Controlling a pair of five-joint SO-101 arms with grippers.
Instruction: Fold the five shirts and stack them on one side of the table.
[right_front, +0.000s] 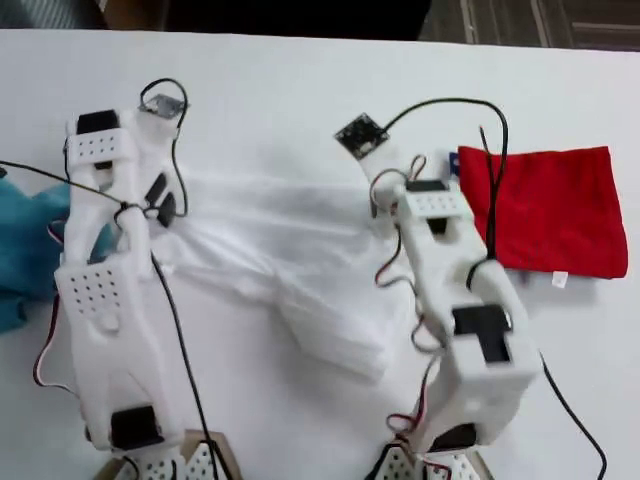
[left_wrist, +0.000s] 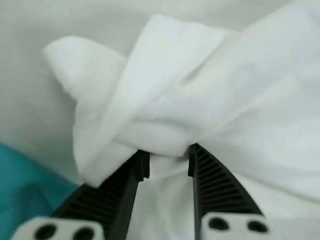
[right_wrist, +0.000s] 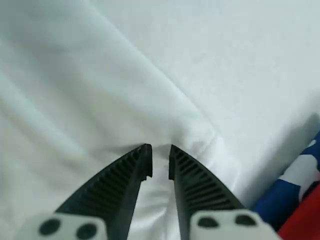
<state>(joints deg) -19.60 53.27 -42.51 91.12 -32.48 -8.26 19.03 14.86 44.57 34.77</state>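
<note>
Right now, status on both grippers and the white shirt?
Left gripper pinching bunched white shirt. Right gripper pinching it near an edge. Red shirt folded by right arm, teal shirt by left arm.

A white fabric shirt (right_front: 290, 250) lies rumpled, creased and partly bunched across the table's middle. A red cloth shirt (right_front: 555, 215), folded into a flat rectangle, lies at the right. A crumpled teal shirt (right_front: 25, 245) sits at the left edge

one white shirt (right_front: 290, 250), one red shirt (right_front: 550, 210), one teal shirt (right_front: 25, 240), one blue-patterned cloth (right_wrist: 286, 194), and two robot arms (right_front: 110, 290).
</note>
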